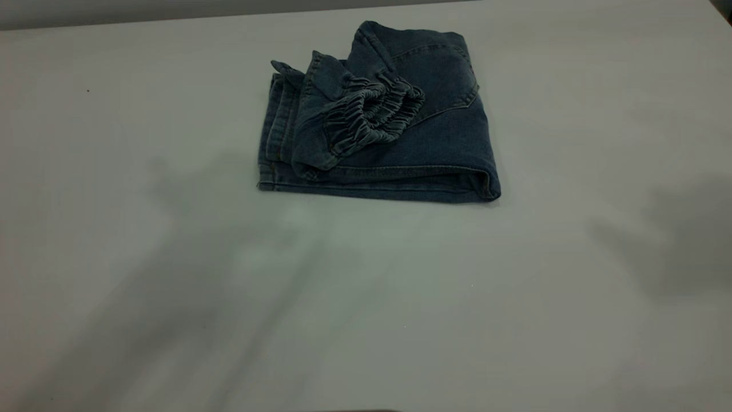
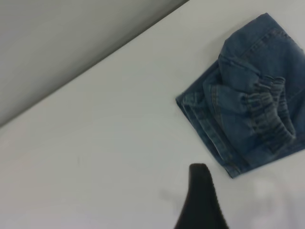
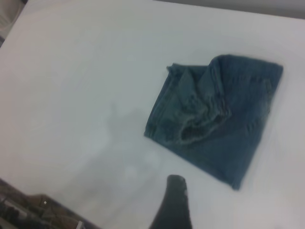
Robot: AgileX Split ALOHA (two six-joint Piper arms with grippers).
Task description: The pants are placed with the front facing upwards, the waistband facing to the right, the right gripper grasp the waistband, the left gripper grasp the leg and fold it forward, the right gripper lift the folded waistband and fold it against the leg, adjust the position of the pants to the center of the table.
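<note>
Pants (image 1: 394, 131) lie folded, leg cuffs (image 1: 372, 114) on top; only centring remains. Both tools hang clear; can't tell their spread.

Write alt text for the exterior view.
Blue denim pants lie folded into a compact rectangle on a pale grey table, toward its far side, with the ruched elastic leg cuffs bunched on top. No arm or gripper is in view; only soft shadows fall across the near tabletop.

Dim, greyish exterior view; soft arm shadows fall across the counter (image 1: 171, 257) near the camera and at right. Both wrist views look brighter but blurred, perhaps from motion.
</note>
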